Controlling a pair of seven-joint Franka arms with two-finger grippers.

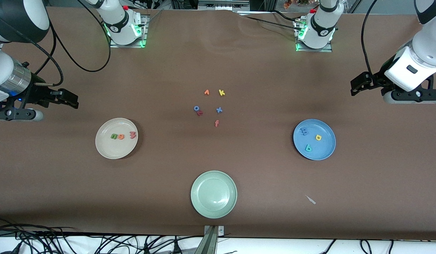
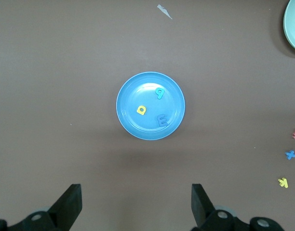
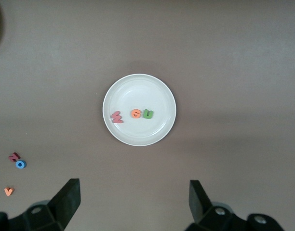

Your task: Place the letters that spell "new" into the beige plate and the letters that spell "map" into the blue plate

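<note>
The beige plate lies toward the right arm's end with the green n, orange e and pinkish-red w in it. The blue plate lies toward the left arm's end and holds the blue m, yellow a and teal b. My left gripper hangs open and empty over bare table beside the blue plate. Over bare table beside the beige plate, my right gripper also stands open, holding nothing.
A pale green plate sits empty near the front edge. Loose letters lie mid-table: orange v, yellow k, blue o, blue x, orange-red f. A small pale scrap lies nearer the front camera than the blue plate.
</note>
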